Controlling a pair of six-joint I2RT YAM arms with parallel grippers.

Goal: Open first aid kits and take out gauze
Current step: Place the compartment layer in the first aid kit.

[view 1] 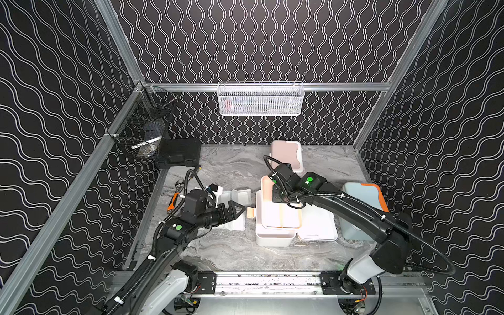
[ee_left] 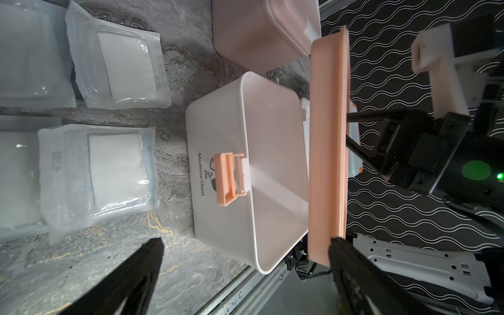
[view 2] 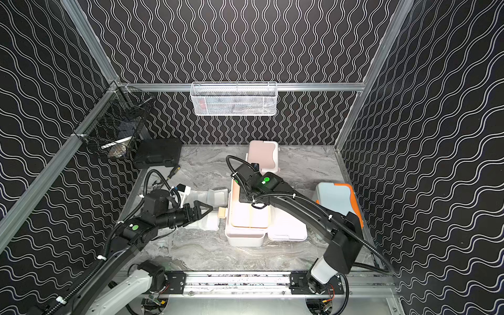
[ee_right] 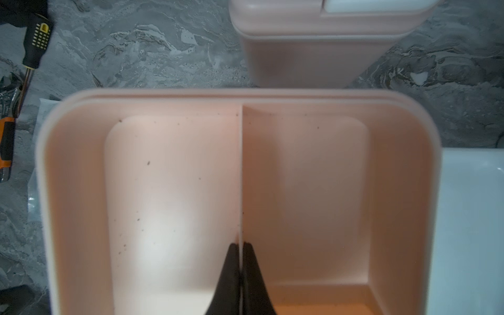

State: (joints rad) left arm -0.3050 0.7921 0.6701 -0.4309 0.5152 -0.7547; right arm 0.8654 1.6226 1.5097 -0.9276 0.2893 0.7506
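The white first aid kit stands open, and its white lid lies flat to its right. My right gripper is shut on the middle divider of the kit's peach inner tray, holding it just above the box. My left gripper is open and empty, left of the kit near its peach latch. Gauze packets lie on the table beside and under that arm. The pink kit at the back and the blue kit on the right are shut.
A black hard case sits at the back left, under a black wire basket. A white mesh basket hangs on the back wall. A screwdriver and an orange-handled tool lie along the table's left edge.
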